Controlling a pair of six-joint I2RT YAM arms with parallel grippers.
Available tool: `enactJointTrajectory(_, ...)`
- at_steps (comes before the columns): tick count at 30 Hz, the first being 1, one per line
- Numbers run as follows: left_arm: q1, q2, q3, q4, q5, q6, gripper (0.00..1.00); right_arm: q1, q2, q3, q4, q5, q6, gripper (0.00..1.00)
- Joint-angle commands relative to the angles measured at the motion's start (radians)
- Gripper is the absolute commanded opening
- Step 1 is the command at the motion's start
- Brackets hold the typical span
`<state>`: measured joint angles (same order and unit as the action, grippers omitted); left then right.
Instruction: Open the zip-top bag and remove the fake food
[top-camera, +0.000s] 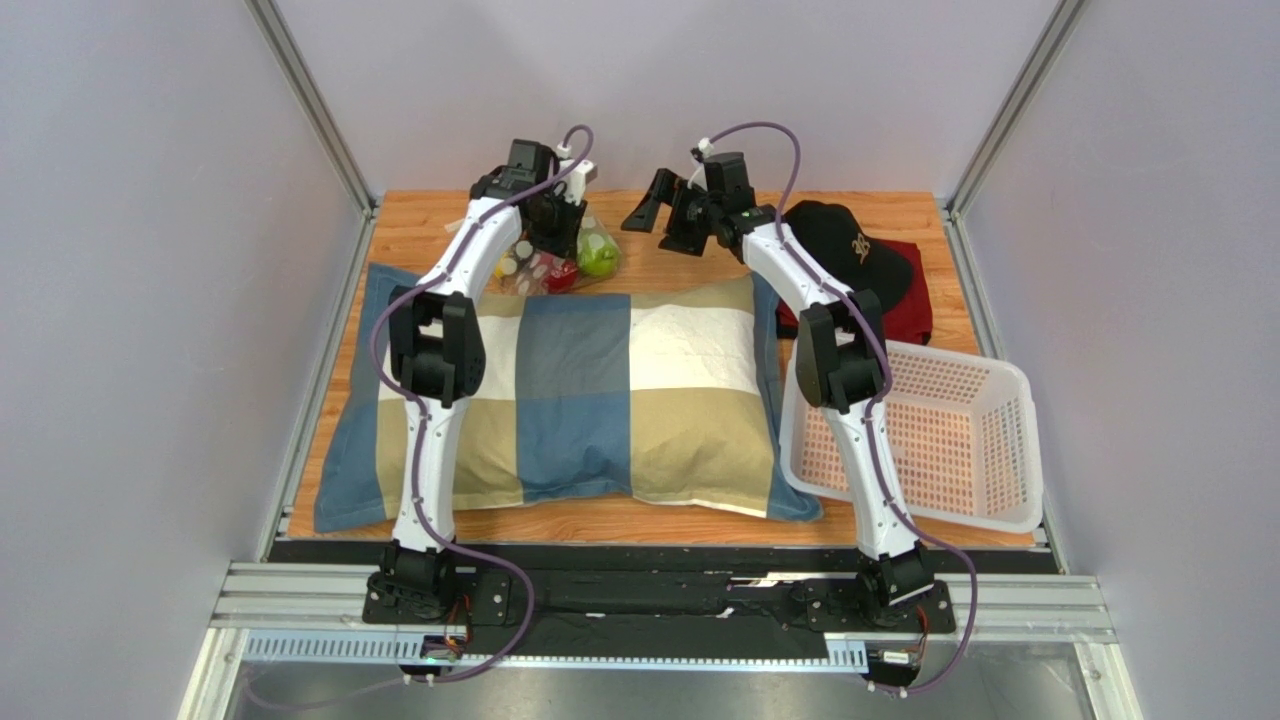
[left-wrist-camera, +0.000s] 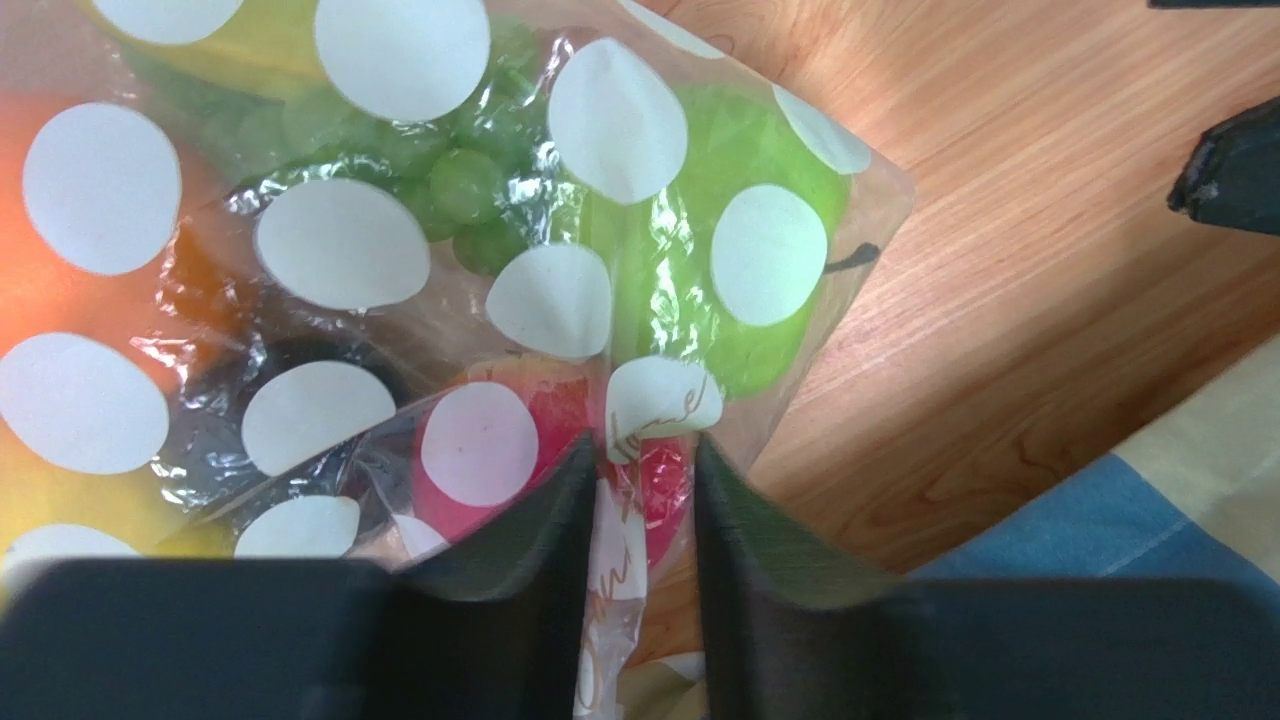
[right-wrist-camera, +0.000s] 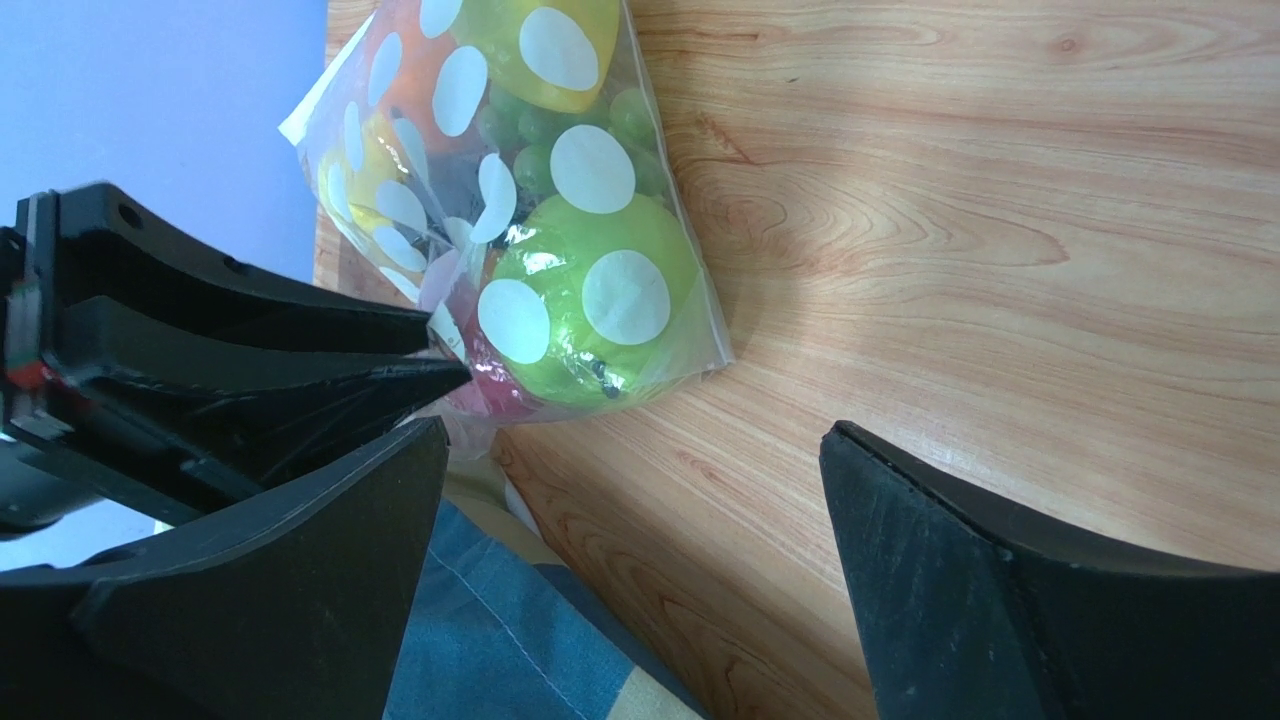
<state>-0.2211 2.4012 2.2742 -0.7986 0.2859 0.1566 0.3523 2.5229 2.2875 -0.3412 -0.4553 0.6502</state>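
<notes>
The zip-top bag (top-camera: 559, 264), clear with white oval dots, lies on the wooden table just behind the pillow. Inside it the fake food shows: a bright green fruit (left-wrist-camera: 688, 177), green grapes (left-wrist-camera: 466, 188) and a red piece (left-wrist-camera: 556, 413). My left gripper (left-wrist-camera: 646, 447) straddles a folded flap at the bag's near edge. Its jaws are narrow, with a gap still visible beside the plastic. My right gripper (right-wrist-camera: 634, 432) hovers wide open over bare wood to the right of the bag (right-wrist-camera: 586, 285), holding nothing. The left fingers (right-wrist-camera: 301, 375) appear at the bag's edge in the right wrist view.
A patchwork pillow (top-camera: 601, 398) fills the table's middle, its far edge close to the bag. A white perforated basket (top-camera: 962, 435) stands at the right front. A black cap (top-camera: 849, 248) rests on a red cloth (top-camera: 909, 308) at the back right.
</notes>
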Motion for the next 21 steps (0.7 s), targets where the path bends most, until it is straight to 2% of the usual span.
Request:
enactJointTrajectory(1, -0.034, 0.026, 0.048, -0.034, -0.122, 0.100, 0.22, 0.004, -0.050, 0.021, 0.027, -0.005, -0.014, 1.00)
enactJointTrajectory(3, -0.037, 0.027, 0.057, -0.027, -0.169, 0.121, 0.07, 0.004, -0.050, 0.026, 0.022, -0.008, -0.015, 1.00)
enactJointTrajectory(5, -0.040, 0.024, 0.064, -0.007, -0.200, 0.124, 0.00, 0.004, -0.055, 0.018, 0.024, -0.005, -0.018, 1.00)
enactJointTrajectory(7, -0.041, 0.016, 0.062, 0.013, -0.196, 0.129, 0.00, 0.004, -0.058, 0.017, 0.013, 0.001, -0.029, 1.00)
enactJointTrajectory(10, -0.063, -0.026, 0.030, 0.050, -0.108, 0.146, 0.00, -0.001, -0.068, 0.017, -0.013, 0.010, -0.043, 1.00)
enactJointTrajectory(15, -0.165, -0.151, -0.181, 0.148, -0.070, 0.263, 0.00, -0.018, -0.073, 0.029, -0.038, 0.004, -0.052, 1.00)
enactJointTrajectory(21, -0.193, -0.284, -0.383, 0.254, -0.011, 0.264, 0.00, -0.018, -0.038, 0.073, -0.067, -0.049, -0.147, 1.00)
